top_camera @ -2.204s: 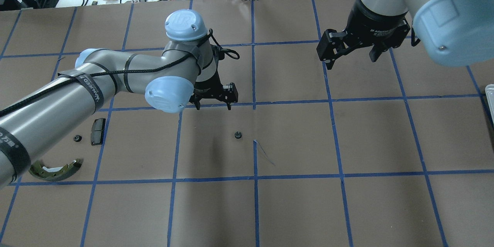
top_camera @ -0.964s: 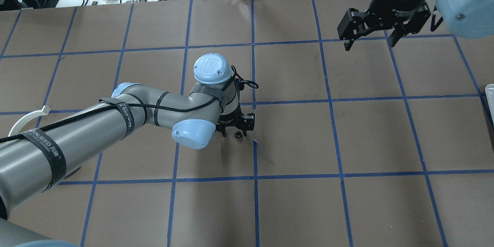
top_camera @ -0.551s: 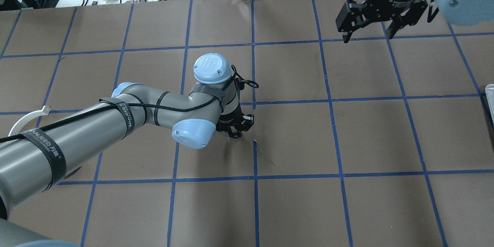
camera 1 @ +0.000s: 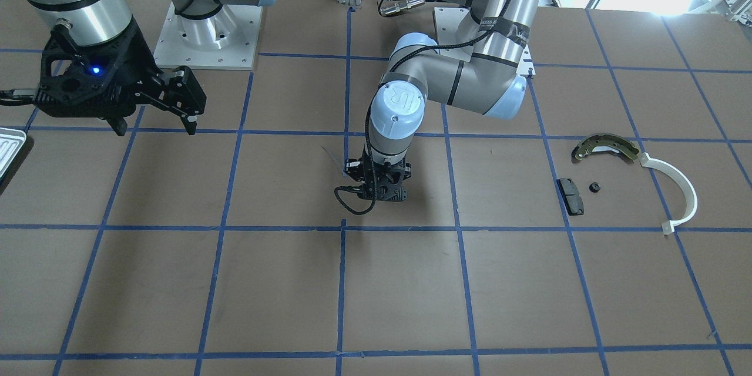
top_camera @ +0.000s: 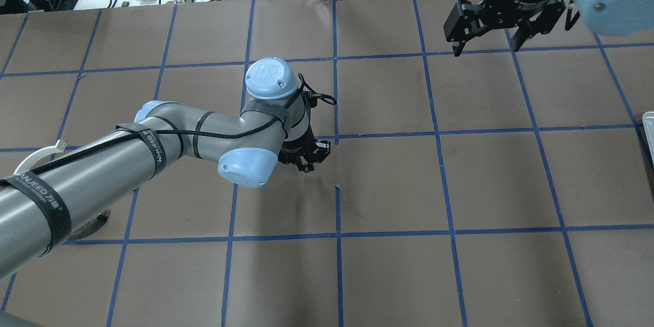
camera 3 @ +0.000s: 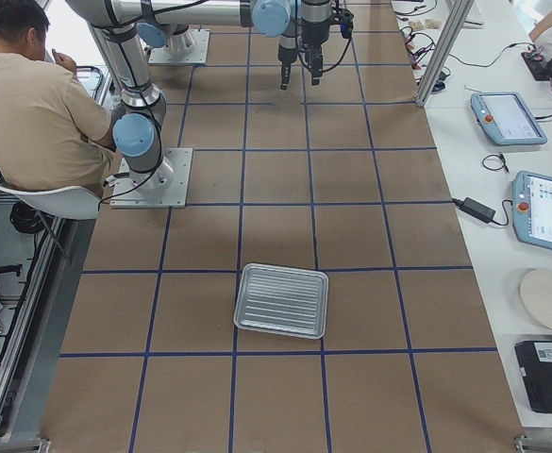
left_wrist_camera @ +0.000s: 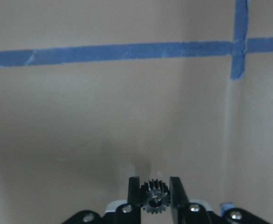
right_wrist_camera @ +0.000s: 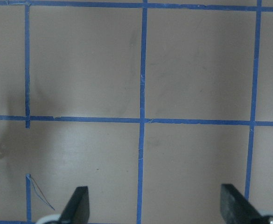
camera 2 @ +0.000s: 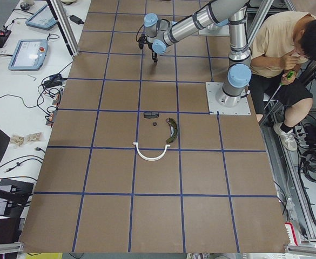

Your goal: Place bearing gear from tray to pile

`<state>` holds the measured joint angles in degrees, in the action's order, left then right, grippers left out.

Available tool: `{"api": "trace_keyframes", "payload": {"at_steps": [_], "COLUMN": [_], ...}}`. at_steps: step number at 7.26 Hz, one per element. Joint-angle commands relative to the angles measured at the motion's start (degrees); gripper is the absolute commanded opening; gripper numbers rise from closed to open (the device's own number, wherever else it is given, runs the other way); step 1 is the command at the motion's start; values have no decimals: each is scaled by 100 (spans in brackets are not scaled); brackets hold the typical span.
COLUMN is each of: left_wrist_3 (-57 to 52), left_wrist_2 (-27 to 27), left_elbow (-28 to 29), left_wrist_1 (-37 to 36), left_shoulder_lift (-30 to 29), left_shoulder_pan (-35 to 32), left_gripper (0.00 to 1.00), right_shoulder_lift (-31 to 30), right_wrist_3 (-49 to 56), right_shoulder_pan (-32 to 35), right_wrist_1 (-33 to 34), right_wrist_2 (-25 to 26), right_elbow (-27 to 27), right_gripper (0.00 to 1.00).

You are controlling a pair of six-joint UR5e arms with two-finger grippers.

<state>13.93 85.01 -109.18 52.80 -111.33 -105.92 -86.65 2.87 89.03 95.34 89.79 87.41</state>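
My left gripper [left_wrist_camera: 155, 201] is shut on the small black toothed bearing gear [left_wrist_camera: 155, 198] and holds it a little above the brown paper near the table's middle [top_camera: 306, 166]. In the front view its wrist [camera 1: 379, 185] hides the gear. The pile lies on my left side: a bronze shoe [camera 1: 605, 145], a white arc [camera 1: 681, 188], a black pad [camera 1: 570, 195] and another small black gear [camera 1: 594, 187]. The silvery tray [camera 3: 282, 300] sits far to my right and holds nothing. My right gripper [top_camera: 485, 43] hangs open and empty, high over the far right.
Blue tape lines grid the brown paper [top_camera: 388, 184]. My left arm [top_camera: 153, 148] covers most of the pile in the overhead view; only the arc's end [top_camera: 30, 158] and part of the bronze shoe show. A seated person [camera 3: 30, 104] is by the robot base. Cables and tablets lie beyond the far edge.
My left gripper came down over the gear lying on the paper, shut on it and has lifted it slightly up and back. My right arm drew back toward the far right.
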Motion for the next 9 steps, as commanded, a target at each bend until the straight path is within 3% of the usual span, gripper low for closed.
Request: {"api": "trace_keyframes", "payload": {"at_steps": [1, 2, 4, 6, 9], "left_wrist_3": [-668, -1160, -1716, -3170, -5015], "left_wrist_2": [51, 155, 156, 924, 1027], "left_elbow": [334, 580, 810, 811, 715], "left_wrist_1": [832, 1298, 1400, 1452, 1620], "left_shoulder_lift": [172, 269, 332, 332, 182], "left_shoulder_pan": [638, 1191, 2115, 3203, 4602], "left_gripper": [0, 0, 0, 0, 0], "right_shoulder_lift": [-1, -1, -9, -36, -71], "right_wrist_3": [-15, -15, 11, 11, 11], "right_shoulder_pan": [0, 0, 0, 9, 0], "right_wrist_1": [2, 2, 2, -6, -15], "right_wrist_2": [-5, -5, -14, -5, -5], "right_elbow": [4, 4, 4, -5, 4], "right_gripper": [100, 100, 100, 100, 100]}}
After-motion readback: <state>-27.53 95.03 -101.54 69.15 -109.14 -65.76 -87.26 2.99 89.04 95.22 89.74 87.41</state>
